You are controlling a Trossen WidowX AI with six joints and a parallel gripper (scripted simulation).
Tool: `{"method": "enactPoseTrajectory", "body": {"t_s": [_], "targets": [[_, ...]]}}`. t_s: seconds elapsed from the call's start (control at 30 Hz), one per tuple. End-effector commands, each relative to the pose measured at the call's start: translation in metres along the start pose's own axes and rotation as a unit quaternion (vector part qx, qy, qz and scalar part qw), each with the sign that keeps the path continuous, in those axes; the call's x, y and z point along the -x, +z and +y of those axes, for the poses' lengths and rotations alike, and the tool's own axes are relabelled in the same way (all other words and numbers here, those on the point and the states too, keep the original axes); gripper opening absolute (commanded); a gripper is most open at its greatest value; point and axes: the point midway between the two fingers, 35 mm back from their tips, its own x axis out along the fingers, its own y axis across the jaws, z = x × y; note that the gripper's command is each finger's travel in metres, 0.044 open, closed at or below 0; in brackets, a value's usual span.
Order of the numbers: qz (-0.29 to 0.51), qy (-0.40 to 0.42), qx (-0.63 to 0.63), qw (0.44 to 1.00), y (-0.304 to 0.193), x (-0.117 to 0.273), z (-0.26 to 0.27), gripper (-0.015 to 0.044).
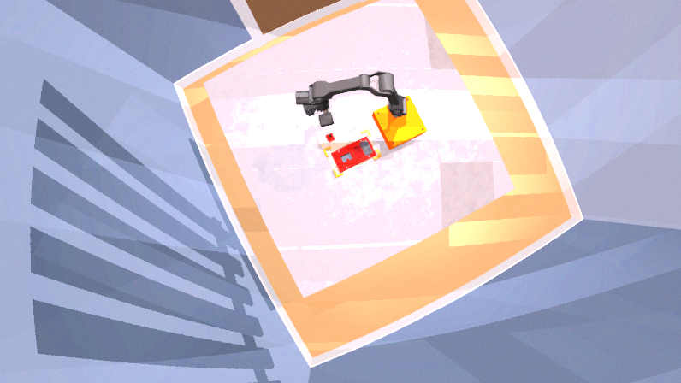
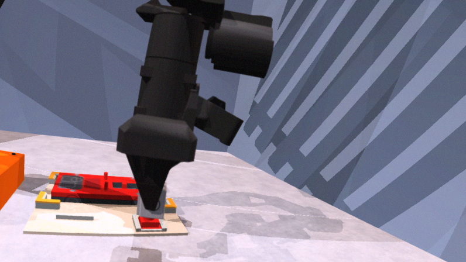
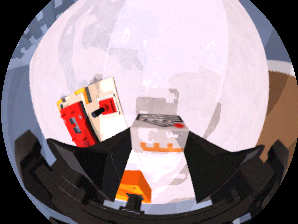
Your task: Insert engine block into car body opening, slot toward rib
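Observation:
The grey engine block is between the fingertips of my gripper. My gripper is shut on it. The block's shadow lies apart from it on the surface, so it is held up. The wrist view shows its dark-striped top, a red dot and an orange toothed mark on the near side; which side has the slot I cannot tell. The red car body lies beyond the gripper in the exterior view. Its opening is uncovered; the rib is too small to make out.
The cream board carries yellow-topped corner guides around the car, a low grey bar and a small red part in a grey frame. The orange-yellow box is beside the board.

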Motion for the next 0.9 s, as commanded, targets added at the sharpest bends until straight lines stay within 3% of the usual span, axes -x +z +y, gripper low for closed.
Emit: {"method": "enactPoseTrajectory", "body": {"t_s": [0.0,0.33,0.53,0.87], "targets": [[-0.003,-0.002,0.002,1.000,0.000,0.013,0.000,0.0000],[-0.001,-0.002,-0.001,1.000,-0.005,0.041,0.001,0.0000],[-0.001,-0.002,-0.001,1.000,-0.004,0.023,0.001,0.0000],[-0.036,-0.002,-0.001,0.999,-0.006,0.026,0.002,0.0000]]}}
